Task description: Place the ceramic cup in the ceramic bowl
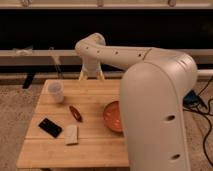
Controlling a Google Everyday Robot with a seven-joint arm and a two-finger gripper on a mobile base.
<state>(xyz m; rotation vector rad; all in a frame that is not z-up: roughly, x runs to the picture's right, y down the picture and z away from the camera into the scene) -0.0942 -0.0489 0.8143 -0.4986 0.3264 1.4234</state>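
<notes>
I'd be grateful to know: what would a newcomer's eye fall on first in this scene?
The bulky white arm fills the right foreground and arches back to its tool, which hangs at the far edge of the wooden table. Next comes the orange-red ceramic bowl on the table's right side, partly hidden by the arm. The small whitish ceramic cup stands alone near the far left corner.
</notes>
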